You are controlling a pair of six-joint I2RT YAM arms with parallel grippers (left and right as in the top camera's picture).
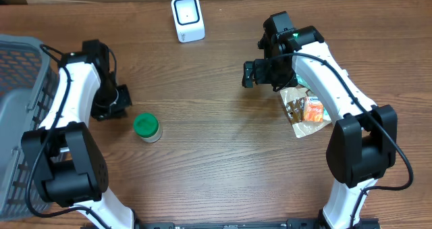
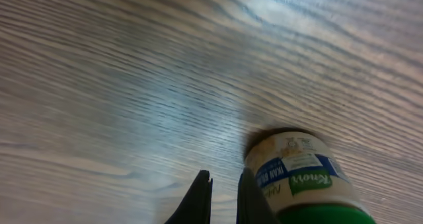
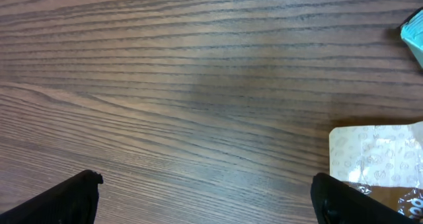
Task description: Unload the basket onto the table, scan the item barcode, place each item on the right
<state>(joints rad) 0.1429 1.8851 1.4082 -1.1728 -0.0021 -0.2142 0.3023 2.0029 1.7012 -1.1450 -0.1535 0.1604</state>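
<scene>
Jar (image 1: 146, 128) with a green lid stands on the wooden table (image 1: 216, 155), left of the middle and toward the near side, lid up as far as the overhead view shows. In the left wrist view the same jar (image 2: 301, 178) shows a pale body with a blue and green label, just to the right of the fingers (image 2: 200, 201); whether it touches them I cannot tell.

The left gripper (image 1: 121, 100) hangs just beside the jar, on its far-left side, with its fingers pressed together and nothing between them.

A white scanner (image 1: 187, 17) stands upright at the far edge of the table, well apart from the jar. A flat snack packet (image 1: 306, 110) with orange and brown contents lies on the right side, partly under the right arm.

The right gripper (image 1: 251, 74) hovers over bare wood between the scanner and the packet, its fingers spread wide and empty; its own camera shows the packet's clear patterned edge (image 3: 378, 159) at the lower right.

A grey basket (image 1: 20, 87) sits at the far left edge.
</scene>
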